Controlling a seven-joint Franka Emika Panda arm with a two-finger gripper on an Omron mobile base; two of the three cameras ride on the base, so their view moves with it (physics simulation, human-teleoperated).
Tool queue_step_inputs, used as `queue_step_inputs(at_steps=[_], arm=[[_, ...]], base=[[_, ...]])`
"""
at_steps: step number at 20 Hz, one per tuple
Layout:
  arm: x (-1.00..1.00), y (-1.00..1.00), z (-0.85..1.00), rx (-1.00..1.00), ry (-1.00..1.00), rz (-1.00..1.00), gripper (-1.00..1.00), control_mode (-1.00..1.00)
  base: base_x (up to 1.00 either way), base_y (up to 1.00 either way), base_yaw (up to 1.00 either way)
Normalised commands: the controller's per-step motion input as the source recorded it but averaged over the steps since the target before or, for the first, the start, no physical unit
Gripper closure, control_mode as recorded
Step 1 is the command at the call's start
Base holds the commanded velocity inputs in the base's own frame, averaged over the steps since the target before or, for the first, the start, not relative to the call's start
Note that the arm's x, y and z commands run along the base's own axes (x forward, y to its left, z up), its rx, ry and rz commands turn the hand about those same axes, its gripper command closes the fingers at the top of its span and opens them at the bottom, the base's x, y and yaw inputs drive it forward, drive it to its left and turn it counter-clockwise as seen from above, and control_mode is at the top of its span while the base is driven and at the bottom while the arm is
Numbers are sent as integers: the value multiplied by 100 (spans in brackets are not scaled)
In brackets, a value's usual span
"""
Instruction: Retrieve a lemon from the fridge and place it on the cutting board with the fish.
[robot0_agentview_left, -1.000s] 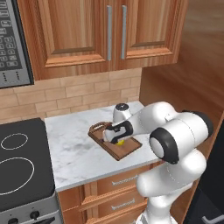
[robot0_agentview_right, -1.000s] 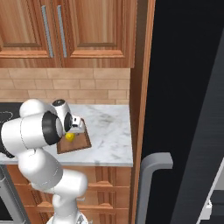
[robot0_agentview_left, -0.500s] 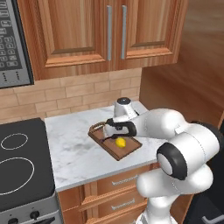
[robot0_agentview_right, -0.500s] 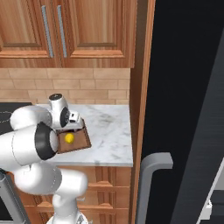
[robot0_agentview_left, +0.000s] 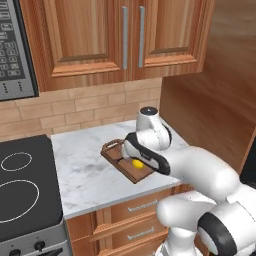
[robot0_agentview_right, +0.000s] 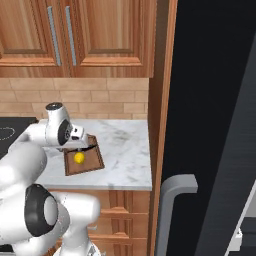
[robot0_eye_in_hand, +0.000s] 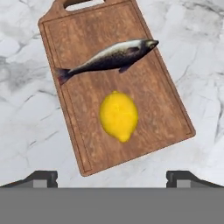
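On the marble bench (robot0_eye_in_hand: 26, 109), the lemon (robot0_eye_in_hand: 118, 116) lies free on the cutting board (robot0_eye_in_hand: 164, 107), just beside the fish (robot0_eye_in_hand: 109, 56). The claw (robot0_eye_in_hand: 112, 177) hangs above it, spread wide, its fingertips (robot0_eye_in_hand: 41, 177) apart on either side and touching nothing.

One lemon (robot0_eye_in_hand: 118, 116), one fish (robot0_eye_in_hand: 107, 57), one cutting board (robot0_eye_in_hand: 162, 109), one fridge (robot0_agentview_right: 210, 125)
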Motion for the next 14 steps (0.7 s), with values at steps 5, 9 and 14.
queue_step_inputs(at_steps=[5, 9, 14], arm=[[-92, -17, 52, 1, 0, -1, -100, -100], [-79, -23, 64, 0, 2, -1, -100, -100], [-57, -31, 37, 0, 4, -6, -100, -100]], base=[[0, 0, 0], [0, 0, 0], [0, 0, 0]])
